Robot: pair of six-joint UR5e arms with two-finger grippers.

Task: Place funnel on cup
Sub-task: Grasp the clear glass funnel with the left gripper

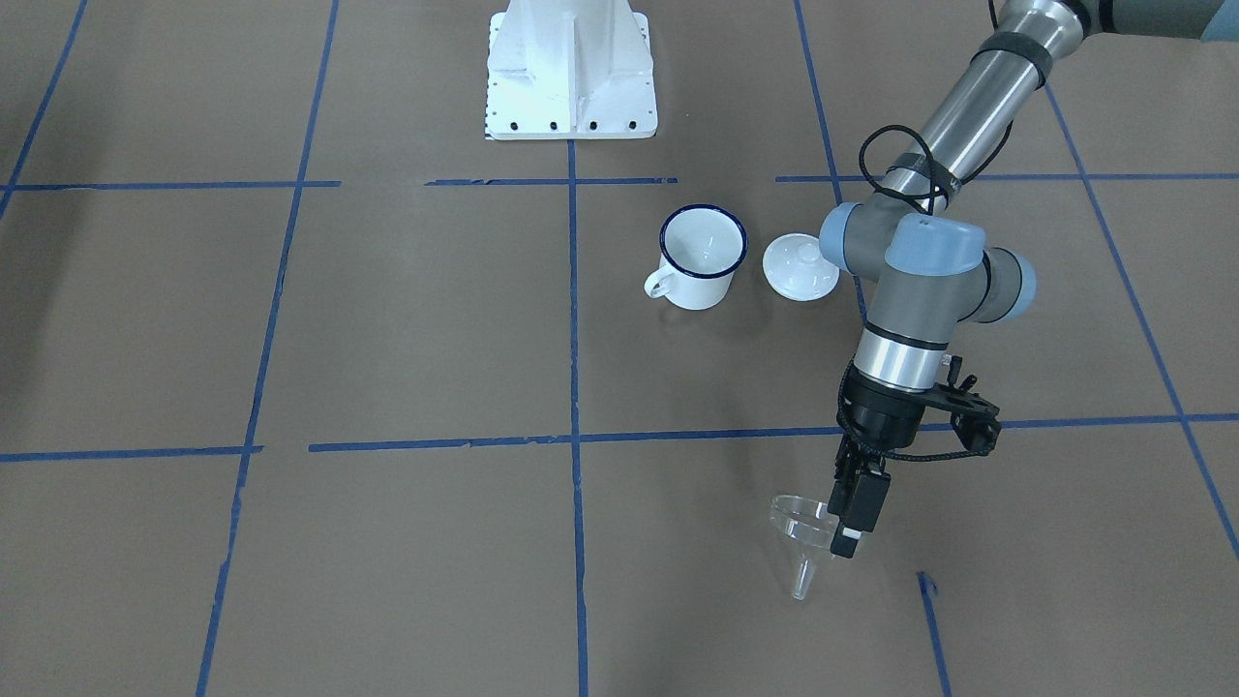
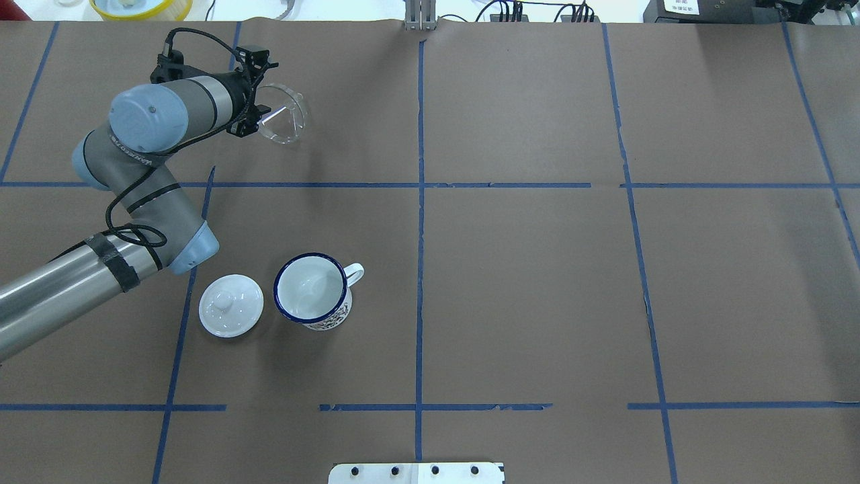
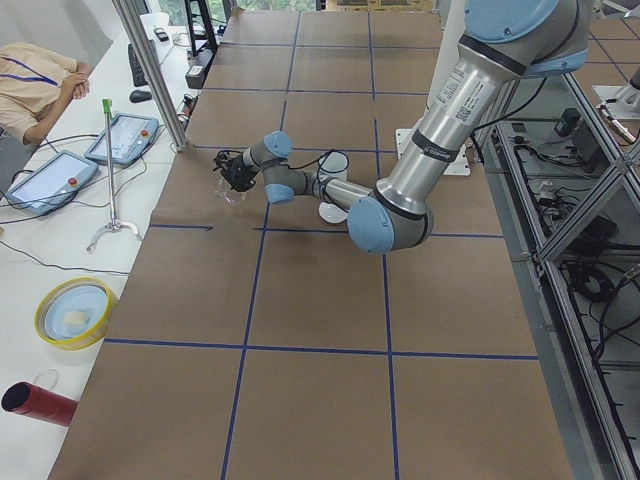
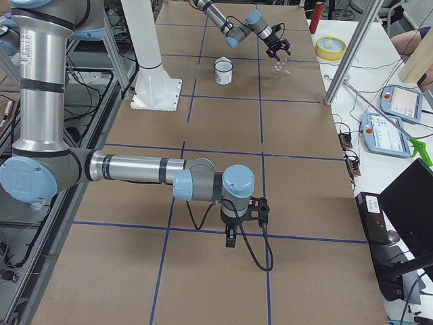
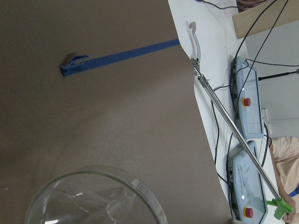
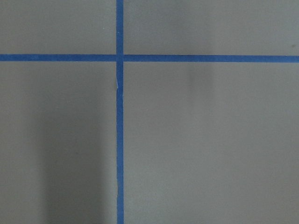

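Observation:
The clear plastic funnel hangs upright, spout down, close above the table at its far left side; it also shows in the overhead view and the left wrist view. My left gripper is closing on the funnel's rim. The white enamel cup with a dark blue rim stands upright and empty nearer the robot base, well apart from the funnel. My right gripper shows only in the exterior right view, over bare table; it is open.
A round white knobbed lid lies beside the cup. The white robot base stands behind the cup. Off the far table edge are a yellow bowl, a metal post and teach pendants.

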